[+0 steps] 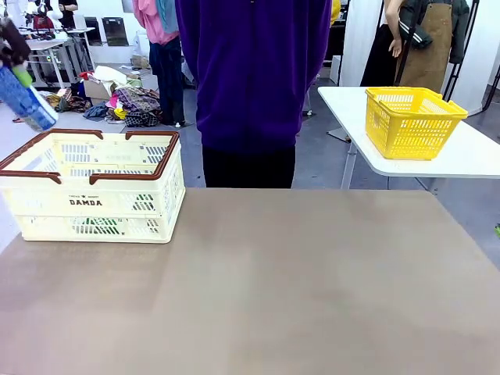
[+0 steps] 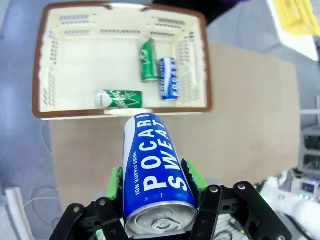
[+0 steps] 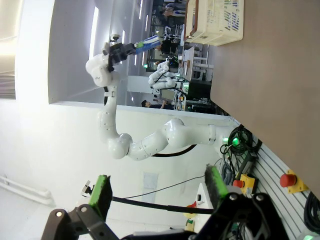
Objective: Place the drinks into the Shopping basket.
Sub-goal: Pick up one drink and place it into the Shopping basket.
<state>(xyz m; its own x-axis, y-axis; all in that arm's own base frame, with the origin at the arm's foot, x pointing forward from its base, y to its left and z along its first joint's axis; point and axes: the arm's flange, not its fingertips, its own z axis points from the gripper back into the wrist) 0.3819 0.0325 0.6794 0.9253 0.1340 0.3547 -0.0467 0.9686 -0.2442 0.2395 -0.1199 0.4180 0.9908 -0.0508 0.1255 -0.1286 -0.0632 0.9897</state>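
Between left claw (image 2: 157, 192) pads: blue can (image 2: 152, 167)

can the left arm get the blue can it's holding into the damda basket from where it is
Probably yes. The left pincer grips the blue can up in the air, just short of the Shopping basket. The basket is open-topped, with three cans lying at one side and bare floor beside them. Nothing sits between can and basket.

The crate (image 1: 94, 187) sits at the table's (image 1: 273, 297) left side in the front view, holding three cans (image 2: 168, 78) seen from the left wrist, a fourth can (image 2: 152, 170) above its near rim, a basket (image 1: 412, 121) upper right.
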